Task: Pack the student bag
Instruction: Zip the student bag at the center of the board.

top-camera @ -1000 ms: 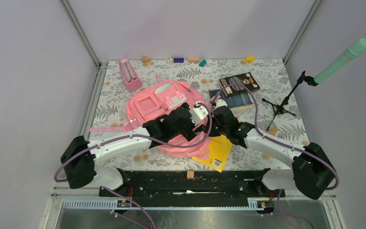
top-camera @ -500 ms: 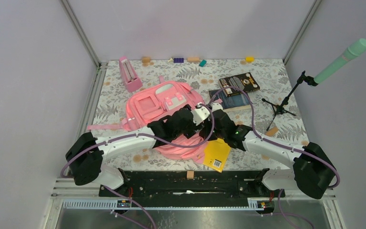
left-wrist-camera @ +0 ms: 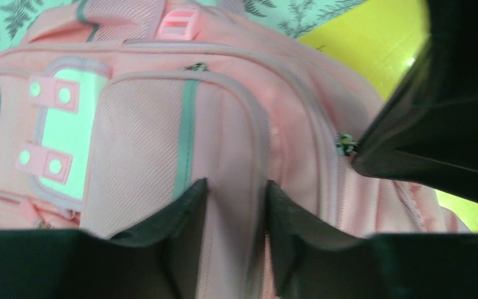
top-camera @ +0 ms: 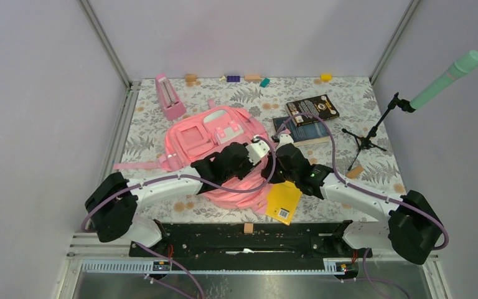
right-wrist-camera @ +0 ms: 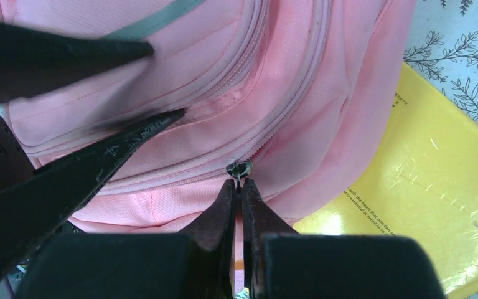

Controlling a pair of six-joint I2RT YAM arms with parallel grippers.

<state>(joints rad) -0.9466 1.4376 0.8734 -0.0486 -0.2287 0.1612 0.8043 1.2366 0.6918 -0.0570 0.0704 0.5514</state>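
The student bag (top-camera: 202, 140), soft and pink with mint patches, lies flat mid-table. My left gripper (left-wrist-camera: 236, 187) stands over its front, the jaws partly open with a ridge of pink fabric (left-wrist-camera: 233, 237) between them. In the right wrist view its black fingers (right-wrist-camera: 99, 156) straddle the seam above the zipper. My right gripper (right-wrist-camera: 238, 184) is shut on the small metal zipper pull (right-wrist-camera: 239, 168) at the bag's side. A yellow book (top-camera: 283, 202) lies partly under the bag's near right edge.
A pink metronome (top-camera: 170, 98) stands at the back left. Two dark books (top-camera: 311, 109) lie at the right, beside a tripod with a mint telescope (top-camera: 448, 78). Small blocks (top-camera: 233, 78) line the far edge.
My left gripper's jaws have narrowed around the bag's fabric, and that arm has shifted slightly. The right gripper has stayed shut on the zipper pull.
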